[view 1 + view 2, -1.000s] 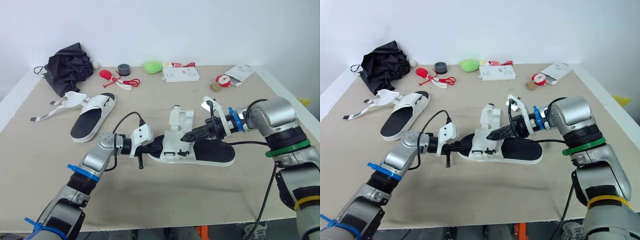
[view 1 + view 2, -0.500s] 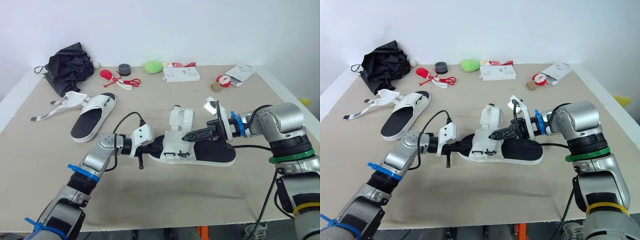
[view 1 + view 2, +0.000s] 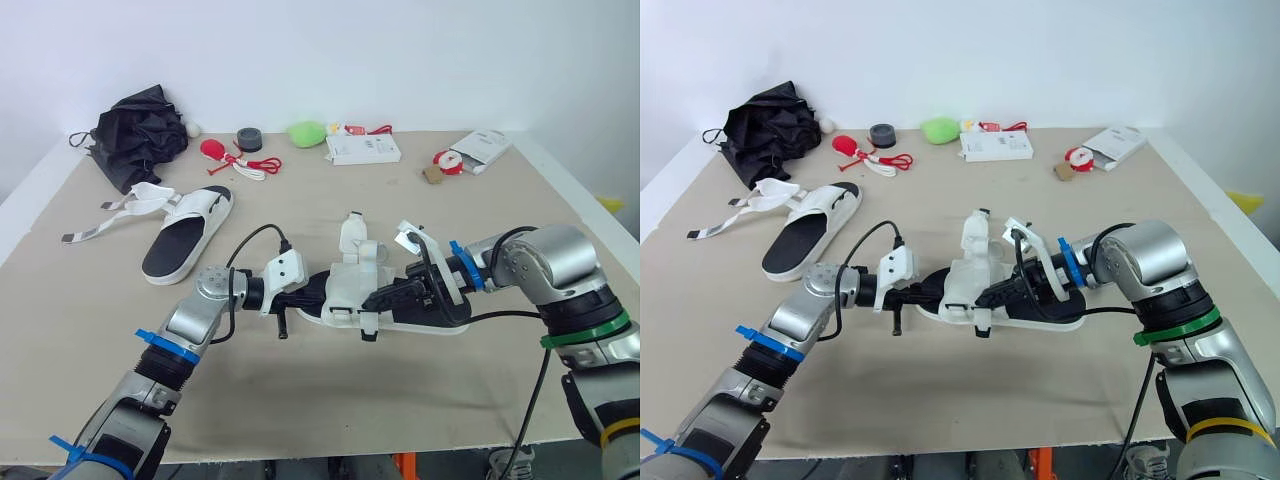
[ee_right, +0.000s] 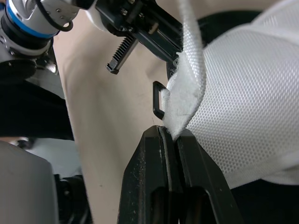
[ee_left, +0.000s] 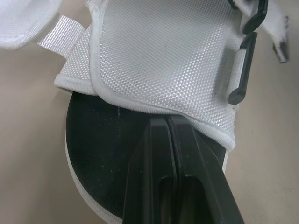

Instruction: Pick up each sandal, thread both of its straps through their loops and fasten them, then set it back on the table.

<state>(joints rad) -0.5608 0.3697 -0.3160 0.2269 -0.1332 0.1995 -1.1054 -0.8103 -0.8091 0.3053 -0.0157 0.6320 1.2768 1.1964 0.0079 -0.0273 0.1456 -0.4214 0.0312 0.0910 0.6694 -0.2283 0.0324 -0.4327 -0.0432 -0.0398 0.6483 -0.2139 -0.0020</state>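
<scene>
Strap (image 4: 188, 91), pinched tight in the right gripper (image 3: 372, 298), was tugged down to its loop (image 4: 158, 100) for threading, sandal (image 3: 425, 322) under the shut left gripper (image 3: 316, 292).

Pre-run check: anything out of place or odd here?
Nothing damaged or spilled. The far sandal lies with its straps undone, splayed over the table. On the near sandal one strap stands up unfastened; the right gripper pinches a second strap beside a black loop.

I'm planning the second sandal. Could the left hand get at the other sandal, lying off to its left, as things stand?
Probably not yet: the left hand rests, shut, on the near sandal, whose strap the right hand pinches. Bare table lies between it and the far sandal.
</scene>
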